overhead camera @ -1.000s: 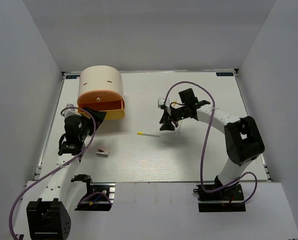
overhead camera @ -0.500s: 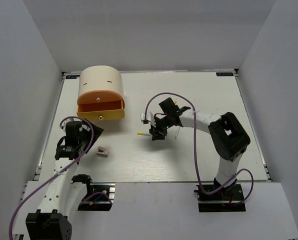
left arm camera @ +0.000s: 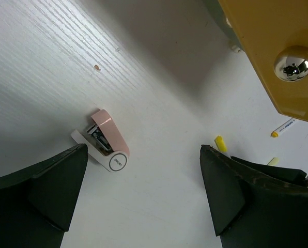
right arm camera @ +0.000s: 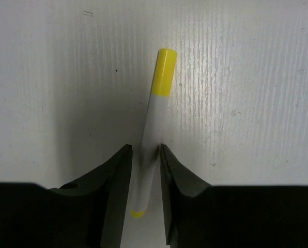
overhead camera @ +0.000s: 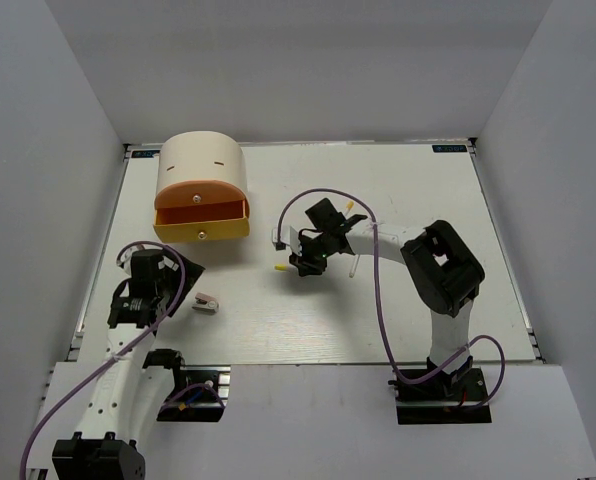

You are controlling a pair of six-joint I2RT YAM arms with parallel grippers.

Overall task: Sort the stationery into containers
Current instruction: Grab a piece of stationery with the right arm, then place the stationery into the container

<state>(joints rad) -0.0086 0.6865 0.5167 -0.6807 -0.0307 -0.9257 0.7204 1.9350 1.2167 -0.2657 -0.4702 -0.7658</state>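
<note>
The cream half-cylinder box (overhead camera: 200, 165) stands at the far left, its yellow bottom drawer (overhead camera: 204, 230) pulled out; the drawer front and knob (left arm camera: 294, 63) show in the left wrist view. A small grey-and-pink sharpener-like piece (overhead camera: 207, 301) lies on the table, between and ahead of my open, empty left gripper (overhead camera: 168, 292) (left arm camera: 143, 199); it also shows in the left wrist view (left arm camera: 105, 142). My right gripper (overhead camera: 301, 262) (right arm camera: 145, 155) is closing on a thin white-and-yellow pen (right arm camera: 159, 98) low at the table, yellow cap (overhead camera: 280, 268) sticking out.
Two more thin pens lie near the right arm, one (overhead camera: 354, 262) beside the gripper and one (overhead camera: 350, 206) farther back; pen ends (left arm camera: 283, 127) also show in the left wrist view. White walls enclose the white table (overhead camera: 418, 320).
My left gripper has drawn back from the drawer toward the near left. My right gripper has moved left and down onto the pen and is closing around it.
</note>
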